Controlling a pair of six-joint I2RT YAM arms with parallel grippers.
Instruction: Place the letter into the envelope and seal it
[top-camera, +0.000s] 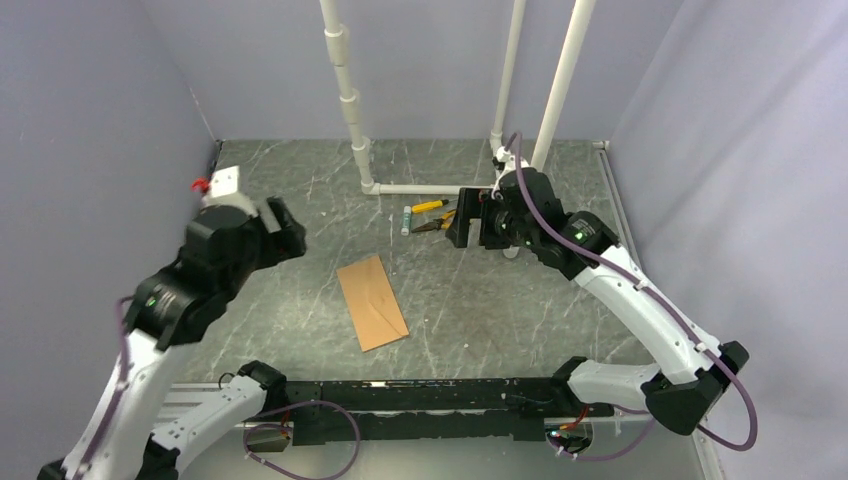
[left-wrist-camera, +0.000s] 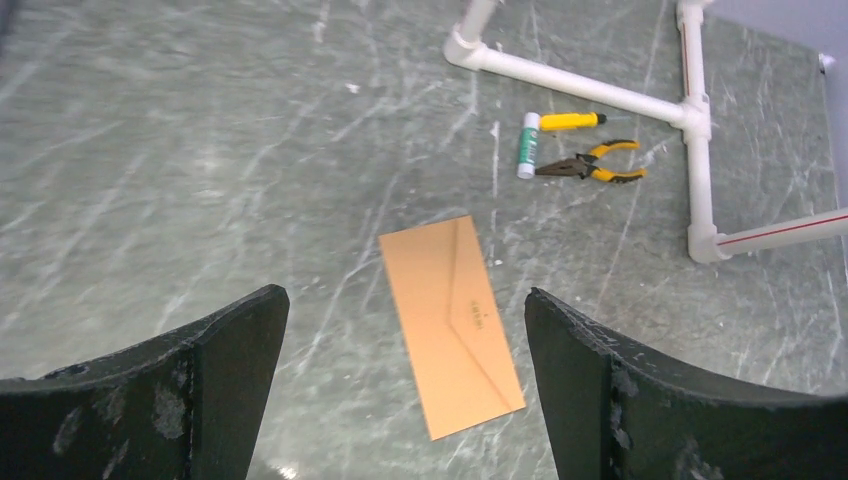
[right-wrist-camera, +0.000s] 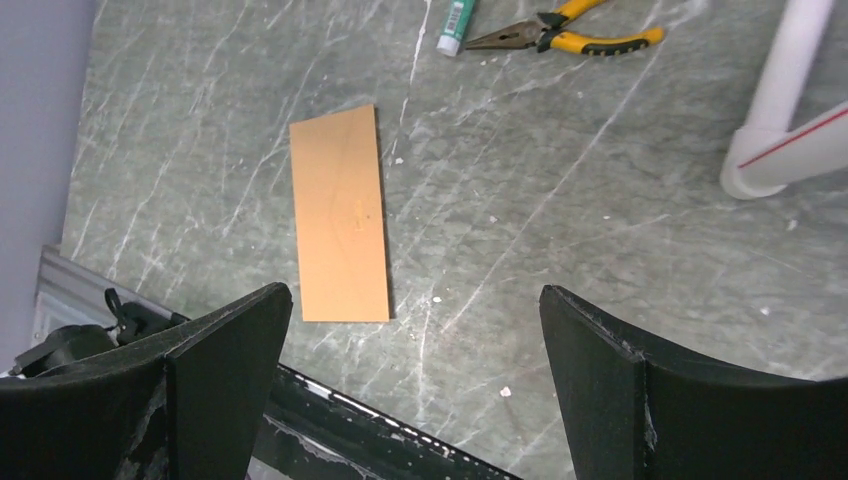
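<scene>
The kraft-brown envelope lies flat in the middle of the table, its pointed flap folded down against its body. It also shows in the left wrist view and the right wrist view. The letter is out of view; no separate tan sheet shows anywhere. My left gripper hangs open and empty above the table, left of the envelope. My right gripper hangs open and empty above the table, behind and right of the envelope.
A glue stick, yellow-handled pliers and a yellow-handled tool lie behind the envelope, in front of a white PVC pipe frame. Purple walls close in the left, back and right. The arm bases' black rail runs along the near edge.
</scene>
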